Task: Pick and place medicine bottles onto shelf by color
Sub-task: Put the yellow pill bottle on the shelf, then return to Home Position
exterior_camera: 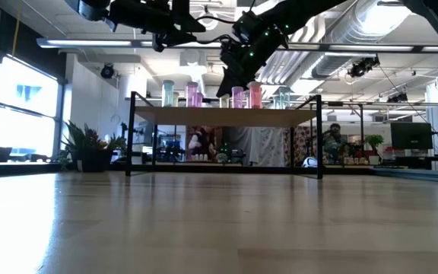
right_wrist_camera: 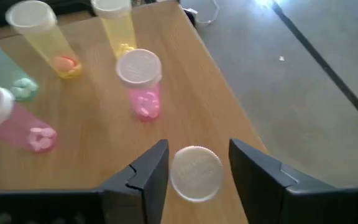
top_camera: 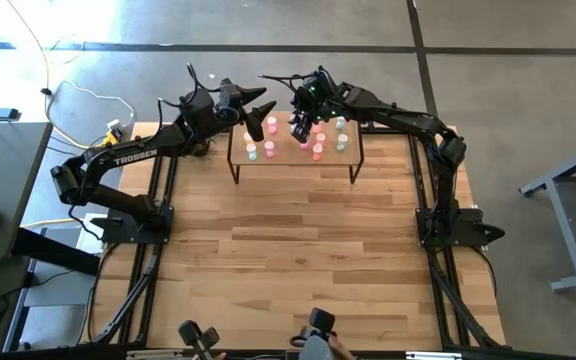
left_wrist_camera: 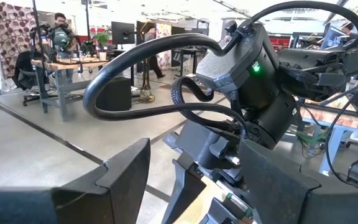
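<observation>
Seen from above, the shelf (top_camera: 351,131) stands at the far edge of the table (top_camera: 298,250), and the medicine bottles (top_camera: 317,147) stand on its top in small groups, pink ones to the left and middle, green ones to the right. The right tool (top_camera: 301,125) is over the middle of the shelf. The left tool (top_camera: 261,117) is near the shelf's left end, its fingers spread and holding nothing.

From table height, the bottles (exterior_camera: 238,97) stand upright in a row on the shelf (exterior_camera: 226,116), and the right tool (exterior_camera: 230,80) hangs just above them.

The left wrist view shows mostly the other arm and the room, and its own fingers (left_wrist_camera: 123,180) are apart with nothing between.

In the right wrist view, the right tool (right_wrist_camera: 194,168) is open, with one bottle's pale cap (right_wrist_camera: 195,172) in the gap between the fingers, which do not seem to touch it yet. A pink bottle (right_wrist_camera: 142,84) and yellow ones (right_wrist_camera: 51,40) stand beyond.

I judge the bottles light, stiff, smooth plastic that tips easily. The best hold is probably on the body just under the cap, squeezing gently, so that neighbours are not knocked.
</observation>
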Controlling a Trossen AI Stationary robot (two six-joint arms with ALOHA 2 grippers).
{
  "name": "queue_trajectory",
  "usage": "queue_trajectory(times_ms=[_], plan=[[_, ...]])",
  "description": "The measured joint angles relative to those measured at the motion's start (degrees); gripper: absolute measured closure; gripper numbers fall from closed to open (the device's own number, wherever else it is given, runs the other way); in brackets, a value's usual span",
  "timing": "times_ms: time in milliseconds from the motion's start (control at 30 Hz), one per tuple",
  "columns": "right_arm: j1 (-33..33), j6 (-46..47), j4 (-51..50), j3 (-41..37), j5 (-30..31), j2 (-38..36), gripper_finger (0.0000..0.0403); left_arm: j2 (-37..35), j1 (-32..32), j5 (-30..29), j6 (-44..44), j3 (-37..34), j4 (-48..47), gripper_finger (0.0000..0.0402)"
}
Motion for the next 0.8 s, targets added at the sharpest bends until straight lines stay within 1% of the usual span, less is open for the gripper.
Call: queue_trajectory(times_ms=[167, 300, 800], plan=[[0.02, 1.34, 0.14, 0.00, 0.78, 0.00, 0.0218, 0.00, 0.00, 0.01, 0.00, 0.00, 0.00, 0.0166], [0.01, 1.39, 0.19, 0.00, 0.78, -0.12, 0.0207, 0.00, 0.00, 0.01, 0.00, 0.00, 0.00, 0.0167], [-0.01, 2.76, 0.90, 0.00, 0.78, -1.73, 0.0202, 0.00, -0.01, 0.03, 0.00, 0.00, -0.02, 0.0166]])
